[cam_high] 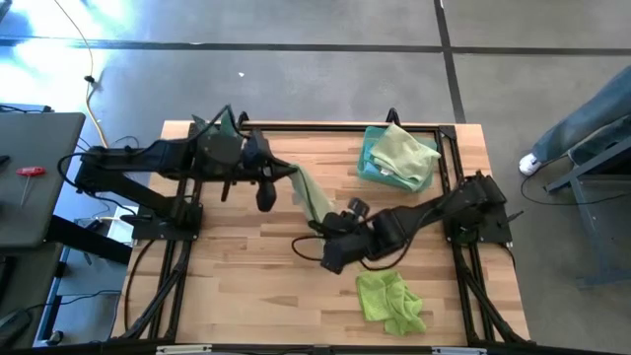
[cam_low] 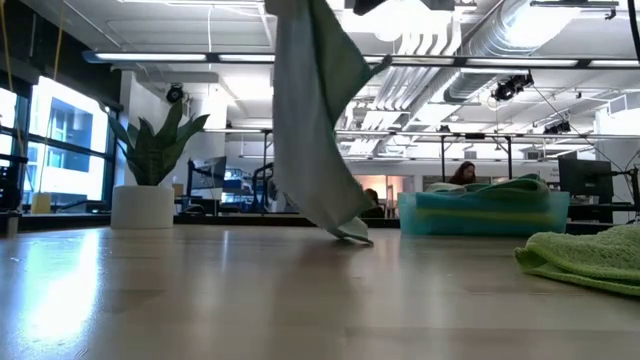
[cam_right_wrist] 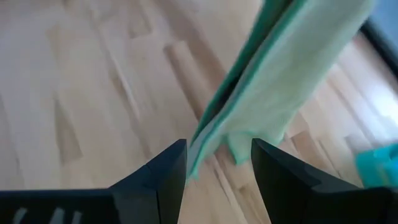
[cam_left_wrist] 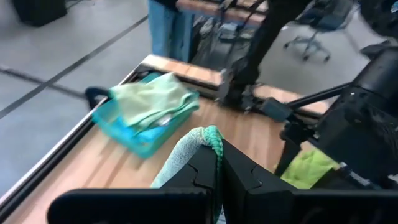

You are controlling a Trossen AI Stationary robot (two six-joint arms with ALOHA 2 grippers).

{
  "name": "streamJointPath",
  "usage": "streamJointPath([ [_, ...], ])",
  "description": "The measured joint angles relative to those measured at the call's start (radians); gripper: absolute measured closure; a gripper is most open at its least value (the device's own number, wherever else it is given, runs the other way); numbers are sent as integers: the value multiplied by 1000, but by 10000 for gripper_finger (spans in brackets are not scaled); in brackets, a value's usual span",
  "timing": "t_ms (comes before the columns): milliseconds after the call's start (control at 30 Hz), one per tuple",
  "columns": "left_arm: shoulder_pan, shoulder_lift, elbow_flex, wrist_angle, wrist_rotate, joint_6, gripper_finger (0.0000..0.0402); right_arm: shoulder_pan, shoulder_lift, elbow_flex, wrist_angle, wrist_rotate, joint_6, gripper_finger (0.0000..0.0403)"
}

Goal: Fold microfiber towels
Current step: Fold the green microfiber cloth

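Note:
A pale sage green microfiber towel (cam_high: pixel 311 195) with a teal hem hangs from my left gripper (cam_high: pixel 284 172), which is shut on it above the table's middle. My right gripper (cam_right_wrist: pixel 217 168) is open well above the towel's lower end (cam_right_wrist: pixel 249 140), one finger on either side; I cannot tell whether they touch it. A lime green towel (cam_high: pixel 390 300) lies crumpled on the table near the front edge. More towels (cam_high: pixel 402 153) are piled in a teal bin (cam_high: pixel 371 168) at the back right. My left gripper pinches a bunched upper edge of the sage towel, with its teal hem (cam_left_wrist: pixel 213 140), between its two shut fingers. It comes from the table's left, slanting slightly down. The towel hangs slack below the fingers, and its lowest corner (cam_low: pixel 352 236) reaches the table top.
A potted plant (cam_low: pixel 150 170) in a white pot stands at the table's far edge. A black frame rail (cam_high: pixel 315 126) runs along the table's back edge and sides. Bare wood (cam_high: pixel 237 276) lies at the front left. A person's leg and shoe (cam_high: pixel 567 138) show beyond the right side.

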Motion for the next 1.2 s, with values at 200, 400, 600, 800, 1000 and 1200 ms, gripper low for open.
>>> streamJointPath([
  [200,29,-3,40,-118,-3,-1,402,-53,0,-4,51,-184,-195,232],
  [400,39,-3,41,-131,-2,-1,402,-90,0,-17,133,-217,-214,232],
  [600,43,-4,41,-130,12,0,402,-127,2,-111,302,-188,-167,232],
  [800,60,-22,41,-131,18,0,401,-150,3,-252,443,-152,-84,232],
  [1000,75,-33,40,-136,23,3,401,-152,3,-338,548,-168,-77,232],
  [1200,81,-35,40,-205,18,7,401,-128,-20,-279,484,-168,-119,232],
])
